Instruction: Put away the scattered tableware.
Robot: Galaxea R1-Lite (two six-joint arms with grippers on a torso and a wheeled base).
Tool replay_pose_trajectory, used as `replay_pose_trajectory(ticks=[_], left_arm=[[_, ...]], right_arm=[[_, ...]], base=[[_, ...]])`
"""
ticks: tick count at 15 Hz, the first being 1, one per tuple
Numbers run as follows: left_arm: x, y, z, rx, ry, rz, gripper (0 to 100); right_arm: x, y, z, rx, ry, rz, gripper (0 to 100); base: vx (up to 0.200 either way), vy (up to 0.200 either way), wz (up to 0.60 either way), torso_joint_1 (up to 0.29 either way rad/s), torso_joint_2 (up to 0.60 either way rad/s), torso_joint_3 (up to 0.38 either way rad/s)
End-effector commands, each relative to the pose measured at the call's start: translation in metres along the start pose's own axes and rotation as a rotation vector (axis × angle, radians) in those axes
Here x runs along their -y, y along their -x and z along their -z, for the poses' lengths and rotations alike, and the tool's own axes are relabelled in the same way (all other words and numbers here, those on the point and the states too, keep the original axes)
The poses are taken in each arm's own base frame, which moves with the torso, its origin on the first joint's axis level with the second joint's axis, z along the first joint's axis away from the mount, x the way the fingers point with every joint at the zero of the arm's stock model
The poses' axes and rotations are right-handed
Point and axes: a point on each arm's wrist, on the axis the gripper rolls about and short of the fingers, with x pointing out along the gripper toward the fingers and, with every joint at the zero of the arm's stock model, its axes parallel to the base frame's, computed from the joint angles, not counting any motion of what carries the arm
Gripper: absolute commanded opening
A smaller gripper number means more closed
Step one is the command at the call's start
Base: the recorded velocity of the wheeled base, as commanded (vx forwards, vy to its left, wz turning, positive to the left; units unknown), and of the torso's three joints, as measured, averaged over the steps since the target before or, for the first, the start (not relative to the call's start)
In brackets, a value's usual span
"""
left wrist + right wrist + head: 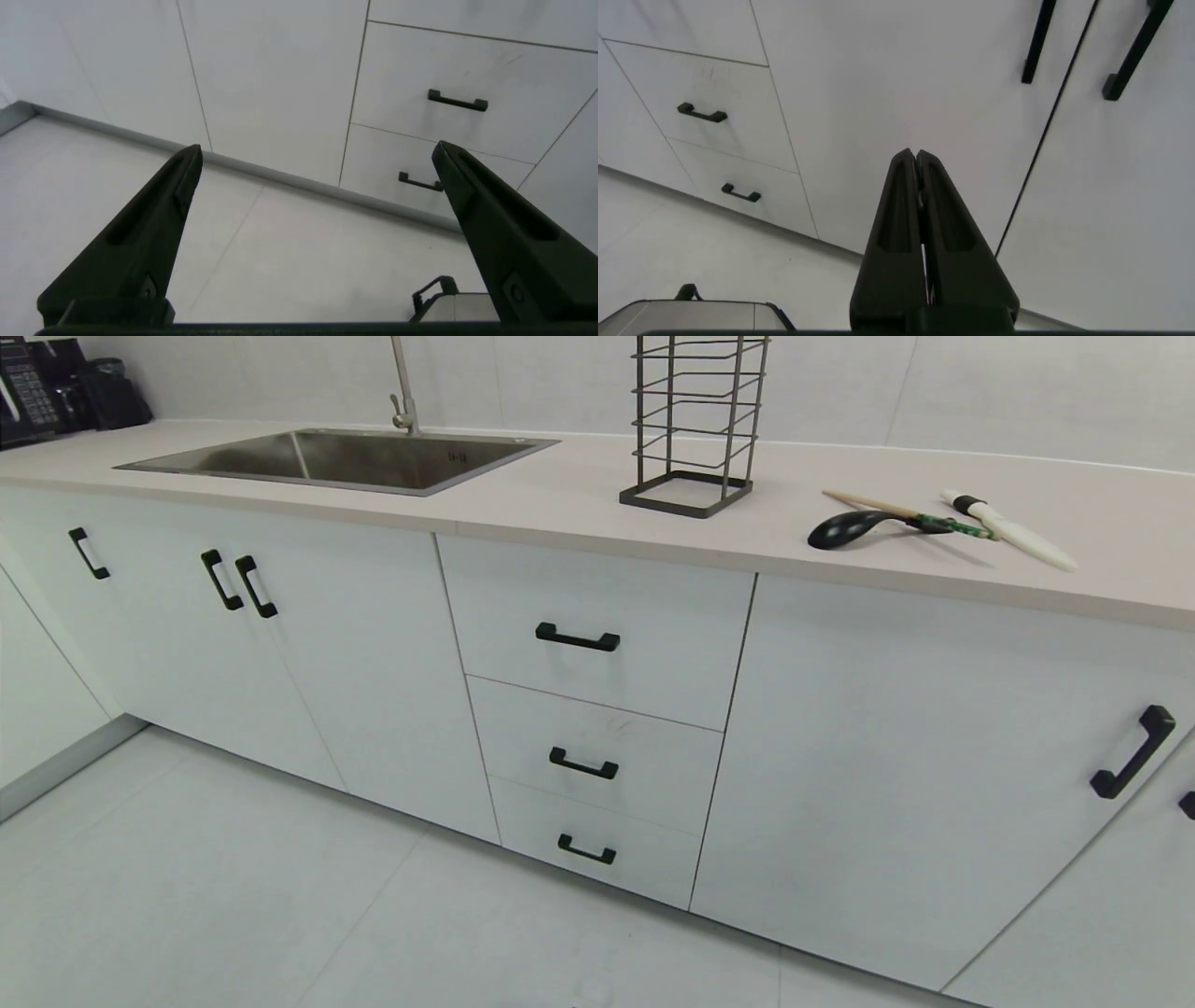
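Observation:
On the right of the countertop (579,513) lie three utensils: a black spoon (845,528) with a green patterned handle, a wooden stick (873,504) crossing behind it, and a white-handled utensil (1013,532) with a black band. My left gripper (318,163) hangs low in front of the cabinets, open and empty, facing the lower drawers (448,107). My right gripper (918,163) is shut with nothing in it, facing a white cabinet door (906,84) to the right of the drawers.
A black wire rack (695,425) stands mid-counter. A steel sink (345,457) with a tap lies to the left. Three drawers with black handles (577,637) sit under the counter, flanked by cabinet doors. Dark appliances (56,387) stand at the far left.

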Motion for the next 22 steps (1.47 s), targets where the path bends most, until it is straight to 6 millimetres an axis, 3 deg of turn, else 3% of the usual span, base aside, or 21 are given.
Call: replay_pose_trajectory(ticks=[1,4,7,12,15,22], left_arm=[[0.0,0.0,0.0,0.0,0.001,0.0,100],[0.0,0.0,0.0,0.0,-0.004,0.001,100],[0.0,0.0,0.0,0.0,-0.005,0.001,100],[0.0,0.0,0.0,0.0,-0.001,0.001,100],[0.0,0.0,0.0,0.0,0.002,0.001,100],[0.0001,0.0,0.0,0.0,-0.004,0.003,100]], right_arm=[[0.0,-0.0001,0.0,-0.002,0.0,0.0,0],[0.0001,-0.0001,0.0,-0.002,-0.001,0.0,0],[0.0,-0.0001,0.0,-0.002,0.0,0.001,0],[0.0001,-0.0001,0.0,-0.002,0.0,0.0,0],[0.0,-0.0001,0.0,-0.002,0.0,0.001,0],[0.0001,-0.0001,0.0,-0.002,-0.001,0.0,0]], base=[[0.0,0.0,0.0,0.0,0.0,0.0],[0.0,0.0,0.0,0.0,0.0,0.0],[0.0,0.0,-0.6,0.001,0.0,0.004],[0.0,0.0,0.0,0.0,0.0,0.0],[0.067,0.2,0.0,-0.001,0.0,-0.002],[0.0,0.0,0.0,0.0,0.0,0.0]])
